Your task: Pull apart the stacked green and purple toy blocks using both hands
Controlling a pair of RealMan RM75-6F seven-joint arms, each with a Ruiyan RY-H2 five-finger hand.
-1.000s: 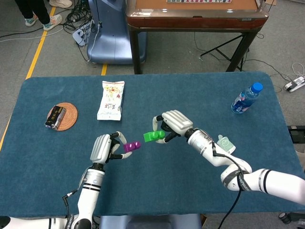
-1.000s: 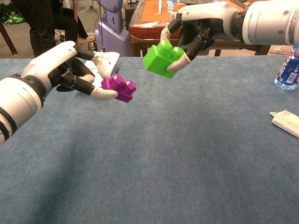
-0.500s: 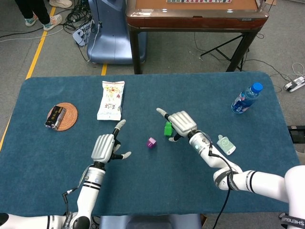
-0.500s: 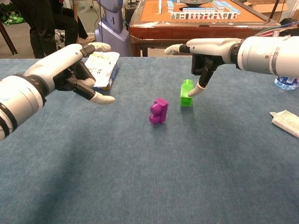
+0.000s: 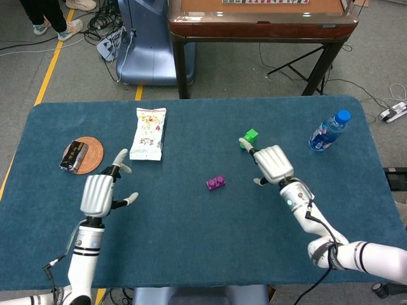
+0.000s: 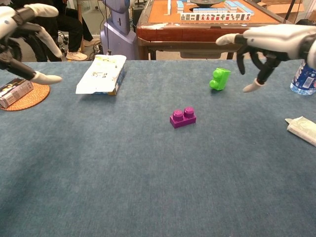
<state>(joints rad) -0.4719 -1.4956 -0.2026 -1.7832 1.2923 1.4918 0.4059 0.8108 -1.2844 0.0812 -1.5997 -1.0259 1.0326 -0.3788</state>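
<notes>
The purple block [image 5: 215, 183] [image 6: 183, 117] lies alone near the middle of the blue table, studs up. The green block [image 5: 250, 136] [image 6: 219, 79] lies apart from it, farther back and to the right, tipped on its side. My right hand [image 5: 273, 164] [image 6: 264, 43] hovers open just right of the green block, fingers spread, holding nothing. My left hand [image 5: 100, 192] [image 6: 22, 37] is open well off to the left, above the table near the coaster, also empty.
A snack packet [image 5: 148, 133] [image 6: 101, 74] lies back left. A small box on a round coaster [image 5: 82, 154] [image 6: 17, 93] sits at the far left. A water bottle [image 5: 329, 130] stands back right; a small white pack [image 6: 301, 129] lies at the right edge.
Both hands let go of the blocks and drew apart, left hand leftward, right hand rightward. The purple block settled flat mid-table; the green block ended up farther back.
</notes>
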